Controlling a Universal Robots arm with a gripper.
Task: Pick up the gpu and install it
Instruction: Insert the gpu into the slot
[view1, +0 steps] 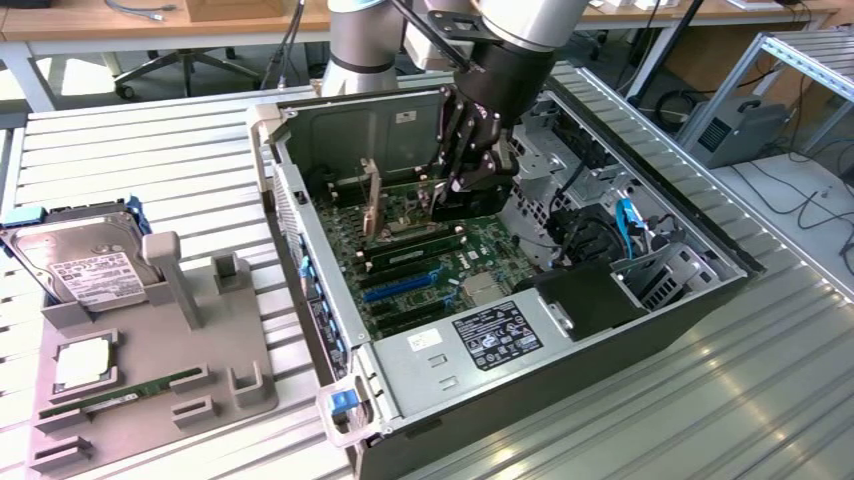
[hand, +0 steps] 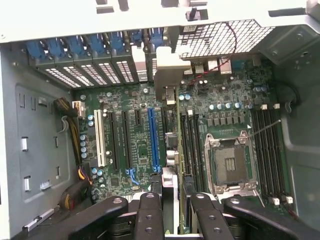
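1. Your gripper (view1: 457, 192) (hand: 175, 199) reaches down into the open computer case (view1: 283, 190) in the upper middle of the exterior view. Its fingers (hand: 150, 212) are clamped on the graphics card (view1: 378, 200) (hand: 178, 150), one on each face.
2. The graphics card stands on edge, upright over the motherboard (hand: 135, 165). From the wrist camera you see it edge-on, a thin line running from the fingers to its silver bracket (hand: 169, 75).
3. Its long axis runs from the gripper towards the exterior view's left. The bracket end points at the case's rear wall, where the vented slot covers (hand: 95, 72) sit.
4. The bracket is just beside that wall, but you cannot tell whether it touches.
5. You cannot tell whether the card's lower edge sits in a slot or just above one.
6. Off one face of the card lie the long blue slot (hand: 152, 140) and the white slot (hand: 99, 140), with open room above them.
7. Off the other face lie the processor socket (hand: 230, 162) and, beyond it, the memory slots (hand: 270, 150).
8. Room is tighter at the exterior view's right of the gripper, where cables (view1: 587, 230) crowd the case. The case's upper side is open.
9. Well apart, at the lower left of the exterior view, a grey tray (view1: 227, 350) on the slatted table (view1: 134, 150) holds a hard drive (view1: 80, 262) and a memory stick (view1: 114, 393).
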